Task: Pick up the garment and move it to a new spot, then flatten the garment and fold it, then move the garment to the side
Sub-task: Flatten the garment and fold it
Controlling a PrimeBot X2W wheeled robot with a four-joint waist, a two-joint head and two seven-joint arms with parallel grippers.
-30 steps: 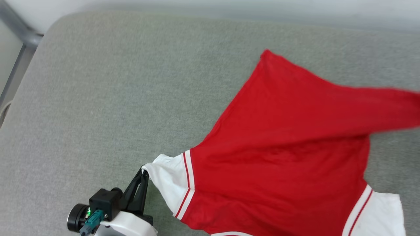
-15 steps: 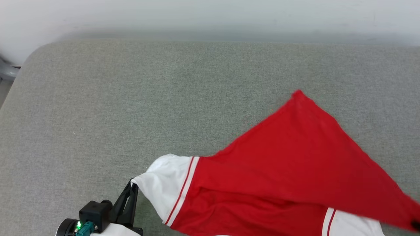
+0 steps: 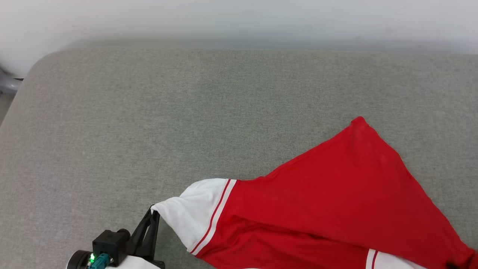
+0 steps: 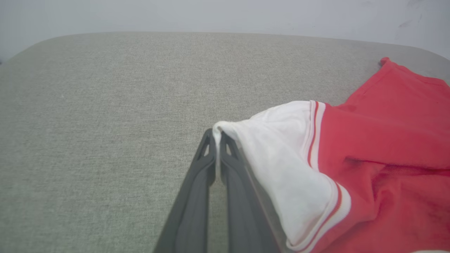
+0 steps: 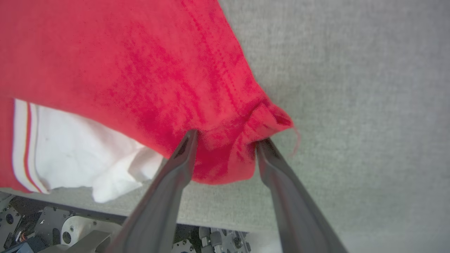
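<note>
While the left gripper (image 4: 216, 135) is pinched tight on the white sleeve edge of the garment (image 3: 317, 201), the right gripper (image 5: 226, 140) has its fingers spread wide w/ the red hem corner sitting btwn them. It lies rumpled on the grey cushion (image 3: 149, 112), lower right in head view.

A: Bright, even, diffuse light. The garment (image 3: 336, 194) casts only a faint, soft-edged shadow on the bench (image 3: 149, 123).
B: No glare either. In the head view the wall (image 3: 239, 18) at 12 o'clock is hazy.
A: The left wrist view bows the bench's far edge. In the right wrist view the red cloth smears at 10 o'clock, and the right end effector (image 5: 226, 140) goes soft towards 6 o'clock.
</note>
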